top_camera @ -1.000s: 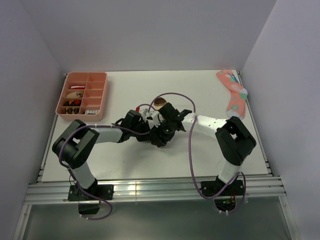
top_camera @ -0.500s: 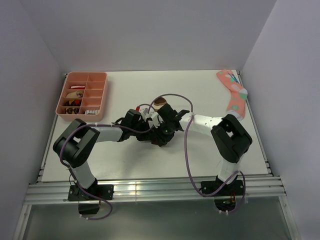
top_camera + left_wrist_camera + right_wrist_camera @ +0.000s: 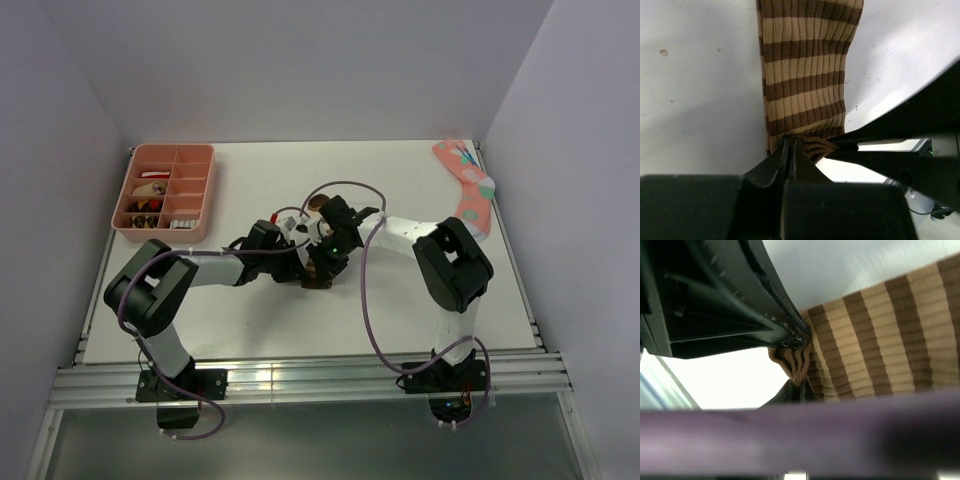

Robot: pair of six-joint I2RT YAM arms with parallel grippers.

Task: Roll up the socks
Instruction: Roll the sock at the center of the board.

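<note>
The brown-and-tan striped sock [image 3: 805, 75] lies flat on the white table, running away from both grippers. My left gripper [image 3: 789, 142] is shut on the bunched near edge of this sock. In the right wrist view the same sock [image 3: 875, 340] spreads to the right, and my right gripper [image 3: 801, 387] is shut on the gathered brown fold, right beside the left gripper's black fingers [image 3: 740, 315]. From above, the two grippers meet at mid-table and cover most of the sock; only its two ends show.
A pink sock with coloured dots [image 3: 468, 190] lies at the far right edge. A pink compartment tray [image 3: 206, 190] with small items sits at the far left. A purple cable [image 3: 800, 435] [image 3: 365, 290] crosses the right wrist view and loops over the right arm.
The right gripper has closed from wide open onto the sock's bunched edge, and the right arm has shifted slightly left toward the left gripper. The left gripper kept its hold.
</note>
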